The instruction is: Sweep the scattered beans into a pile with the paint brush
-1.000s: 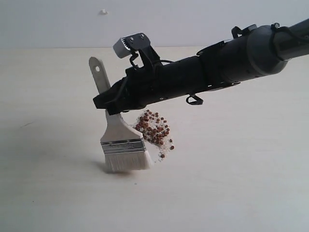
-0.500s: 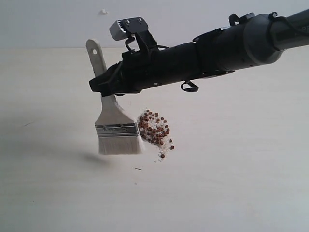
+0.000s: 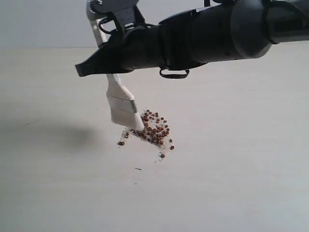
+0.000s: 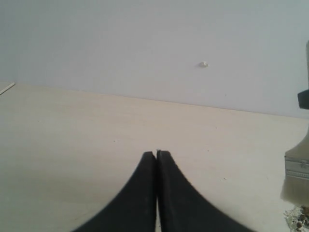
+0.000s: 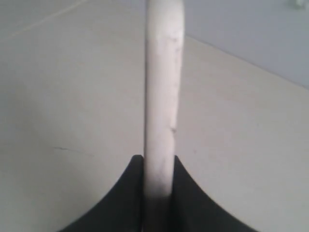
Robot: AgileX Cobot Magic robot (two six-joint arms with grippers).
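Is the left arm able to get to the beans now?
Probably yes: only table lies between its shut jaws and the beans. But the paint brush hangs right at the pile and might get bumped.

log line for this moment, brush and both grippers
right gripper: shut on paint brush handle | brush: tilted, bristles at edge of beans | beans: mostly piled, few strays | left gripper: shut, empty

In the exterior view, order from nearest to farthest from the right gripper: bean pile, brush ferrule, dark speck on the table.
1. Brush ferrule, just below the right gripper.
2. Bean pile, on the table beside the bristles.
3. Dark speck, below the pile.
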